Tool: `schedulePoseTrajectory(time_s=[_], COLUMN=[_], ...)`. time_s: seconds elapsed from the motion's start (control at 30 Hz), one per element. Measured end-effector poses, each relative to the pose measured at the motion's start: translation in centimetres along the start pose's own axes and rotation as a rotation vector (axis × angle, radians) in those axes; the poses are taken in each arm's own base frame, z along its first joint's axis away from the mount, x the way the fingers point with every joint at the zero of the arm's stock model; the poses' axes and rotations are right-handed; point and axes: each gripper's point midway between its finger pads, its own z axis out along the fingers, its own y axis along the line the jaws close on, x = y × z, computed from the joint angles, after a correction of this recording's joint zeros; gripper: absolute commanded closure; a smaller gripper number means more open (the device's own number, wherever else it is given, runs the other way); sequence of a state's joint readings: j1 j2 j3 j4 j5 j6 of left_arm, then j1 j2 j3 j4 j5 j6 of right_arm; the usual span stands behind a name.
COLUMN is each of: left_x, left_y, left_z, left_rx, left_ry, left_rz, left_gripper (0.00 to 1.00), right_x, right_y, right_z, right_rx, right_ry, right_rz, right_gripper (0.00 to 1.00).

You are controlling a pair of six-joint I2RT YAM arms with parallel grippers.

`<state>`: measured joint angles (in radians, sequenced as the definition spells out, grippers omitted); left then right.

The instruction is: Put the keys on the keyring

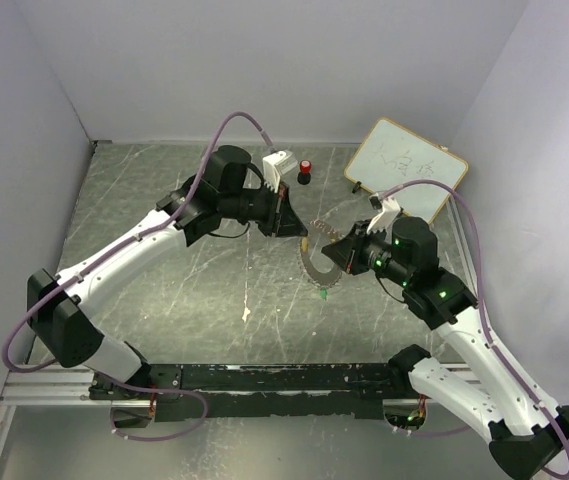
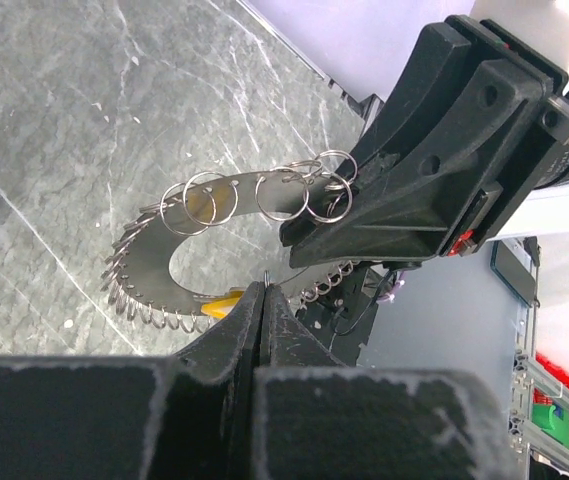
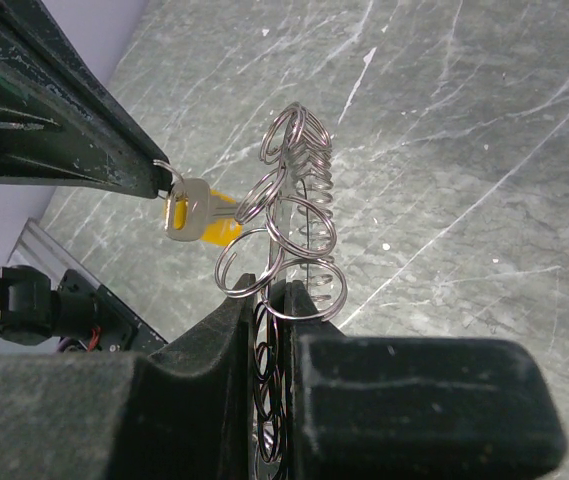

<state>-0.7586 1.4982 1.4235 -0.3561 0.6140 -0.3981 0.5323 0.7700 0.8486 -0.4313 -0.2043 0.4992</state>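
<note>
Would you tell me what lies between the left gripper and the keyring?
The silver key, held by the shut left gripper, beside the keyring; the right wrist view shows it.

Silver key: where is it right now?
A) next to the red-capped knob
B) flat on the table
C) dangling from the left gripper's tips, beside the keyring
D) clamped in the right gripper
C: in the right wrist view the silver key hangs by its small loop from the left gripper, next to the keyring that the right gripper clamps.
</note>
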Motion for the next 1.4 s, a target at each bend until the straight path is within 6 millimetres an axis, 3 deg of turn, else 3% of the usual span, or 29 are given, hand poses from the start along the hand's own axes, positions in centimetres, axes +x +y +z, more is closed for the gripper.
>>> schedulePoseTrajectory(time_s=[1.4], left_x=[-0.7], left_y=[0.3], left_z=[2.4], left_rx=[-0.003], left_ry=[0.043], left_rz=[-0.022], left_gripper=[0.93], right_x=[-0.4], right_y=[0.2], right_z=[-0.5], right_rx=[0.001], right_ry=[-0.026], right_rz=[-0.007], right_gripper=[1.00])
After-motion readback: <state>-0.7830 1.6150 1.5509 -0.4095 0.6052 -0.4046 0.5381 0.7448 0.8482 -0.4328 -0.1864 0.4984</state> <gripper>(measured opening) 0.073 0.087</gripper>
